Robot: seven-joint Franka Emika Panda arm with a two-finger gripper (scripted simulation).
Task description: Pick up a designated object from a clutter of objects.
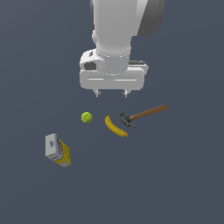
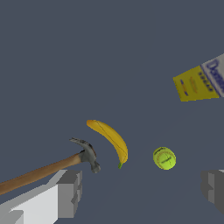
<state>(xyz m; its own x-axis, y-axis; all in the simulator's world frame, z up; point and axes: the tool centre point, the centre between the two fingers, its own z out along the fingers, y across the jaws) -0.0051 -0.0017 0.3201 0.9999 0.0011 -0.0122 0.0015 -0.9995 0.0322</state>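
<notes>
The gripper [image 1: 111, 93] hangs high in the upper middle of the exterior view. Its two short fingers are spread wide apart and hold nothing. It touches none of the things below it.

Just under it, in the middle of the frame, lie three things. The small yellow-green ball [image 1: 86, 117] is the one to pick up. It sits a little left of centre, below the left finger. In the wrist view the ball [image 2: 164, 158] shows at the lower right, between the two grey fingertips [image 2: 68, 194] but closer to the right one. The banana [image 1: 115, 126] lies near the ball, on its right, but does not touch it. The hammer [image 1: 142, 114] lies just past the banana, with its dark head close to it.

Far off at the lower left sits the yellow box [image 1: 57, 150], well apart from the rest.

What can go wrong? The ball is round, so a bump from one finger may make it roll away. The gripper is not lined up over the ball yet. If it drops straight down, I think it lands nearer the banana and may grab that instead.
</notes>
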